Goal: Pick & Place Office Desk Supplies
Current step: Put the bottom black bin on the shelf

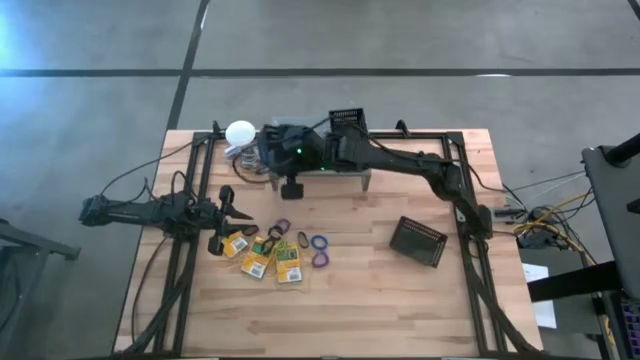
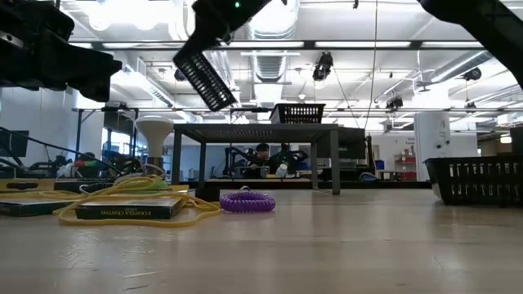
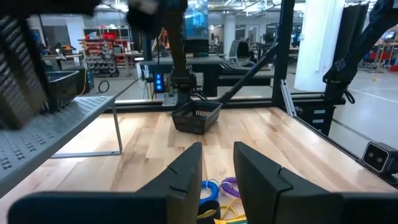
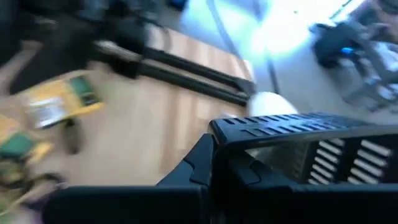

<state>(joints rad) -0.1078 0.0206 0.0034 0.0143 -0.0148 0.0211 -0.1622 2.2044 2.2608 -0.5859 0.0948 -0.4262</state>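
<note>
Black mesh tray (image 4: pixel 298 146) is clamped by its rim in the right gripper (image 4: pixel 214 158), held tilted in the air above the grey perforated stand (image 1: pixel 345 172) at the worktop's (image 1: pixel 400 310) back edge. A second mesh tray (image 1: pixel 347 120) sits on the stand, a third (image 1: pixel 417 241) lies toward the right edge. Left gripper (image 1: pixel 222 218) hovers near the left edge, jaws partly apart, holding nothing, just beside the yellow-and-green boxes (image 1: pixel 272 256). Purple and blue rings (image 1: pixel 318 248) and tan rubber bands (image 2: pixel 139 196) lie with the boxes. White lamp-like object at the back.
</note>
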